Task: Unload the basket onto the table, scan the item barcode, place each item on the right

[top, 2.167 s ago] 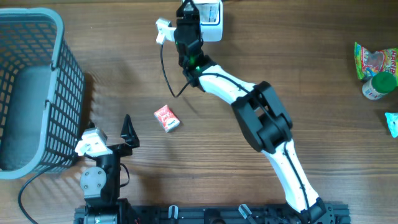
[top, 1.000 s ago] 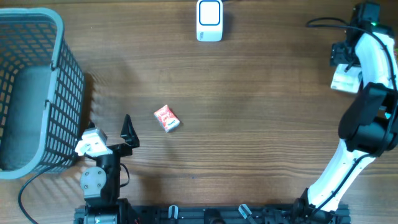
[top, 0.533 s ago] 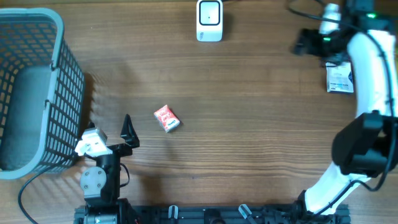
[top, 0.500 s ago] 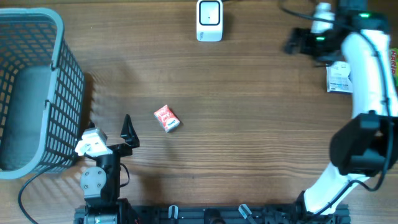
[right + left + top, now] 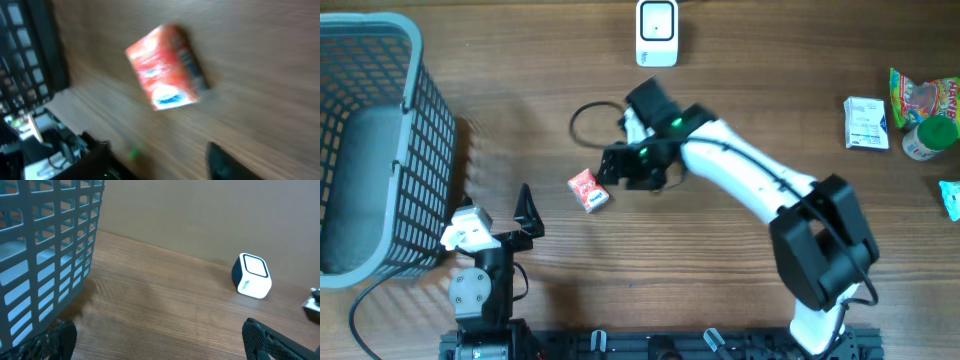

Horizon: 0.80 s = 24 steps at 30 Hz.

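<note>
The item, a small red box (image 5: pixel 588 190), lies flat on the wooden table left of centre. It also shows, blurred, in the right wrist view as the red box (image 5: pixel 167 67). My right gripper (image 5: pixel 612 172) hovers just right of it. There the right gripper (image 5: pixel 160 165) has its jaws apart with only table between them. The white barcode scanner (image 5: pixel 657 33) stands at the far edge, and the left wrist view shows the scanner (image 5: pixel 251 275) too. My left gripper (image 5: pixel 500 210) rests near the front left, and the left gripper (image 5: pixel 160 345) is wide open and holds nothing.
A grey-blue mesh basket (image 5: pixel 415 150) fills the left side, and the basket (image 5: pixel 45 245) looms close beside the left gripper. At the far right lie a white box (image 5: pixel 866 123), a green-and-red packet (image 5: pixel 923 98) and a small bottle (image 5: pixel 928 140).
My right arm let go of the white box at the far right and swung across the table to the red box. The left arm has not moved.
</note>
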Each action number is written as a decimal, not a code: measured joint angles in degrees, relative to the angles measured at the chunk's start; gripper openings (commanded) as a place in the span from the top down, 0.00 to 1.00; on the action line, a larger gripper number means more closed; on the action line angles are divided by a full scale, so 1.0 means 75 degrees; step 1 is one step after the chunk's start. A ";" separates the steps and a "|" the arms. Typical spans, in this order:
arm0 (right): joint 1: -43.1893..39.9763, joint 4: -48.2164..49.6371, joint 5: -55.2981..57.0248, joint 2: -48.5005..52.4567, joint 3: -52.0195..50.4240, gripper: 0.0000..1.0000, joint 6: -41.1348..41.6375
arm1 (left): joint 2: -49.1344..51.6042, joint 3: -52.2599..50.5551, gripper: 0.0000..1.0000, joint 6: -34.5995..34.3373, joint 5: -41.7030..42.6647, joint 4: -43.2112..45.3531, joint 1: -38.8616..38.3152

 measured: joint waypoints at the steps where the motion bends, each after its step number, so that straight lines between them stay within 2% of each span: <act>1: 0.0198 0.0472 0.0015 0.0000 -0.0035 0.96 0.0289 | 0.0000 0.0000 0.00 0.0000 0.0000 0.0000 0.0000; 8: 0.0615 0.2069 0.0463 0.0122 -0.0061 0.95 0.0775 | 0.0000 0.0003 0.00 0.0000 0.0000 0.0000 0.0000; 13: 0.0688 0.3413 0.0012 0.1032 -0.0085 0.95 0.0892 | 0.0000 0.0003 0.00 0.0000 0.0000 0.0000 0.0000; 20: 0.0868 0.3276 -0.0437 0.1521 -0.0085 0.95 0.0976 | 0.0000 0.0000 0.00 0.0000 0.0000 0.0000 0.0000; 24: 0.0924 0.2693 -0.0478 0.1772 -0.0085 0.95 0.0883 | 0.0000 0.0000 0.00 0.0000 0.0000 0.0000 0.0000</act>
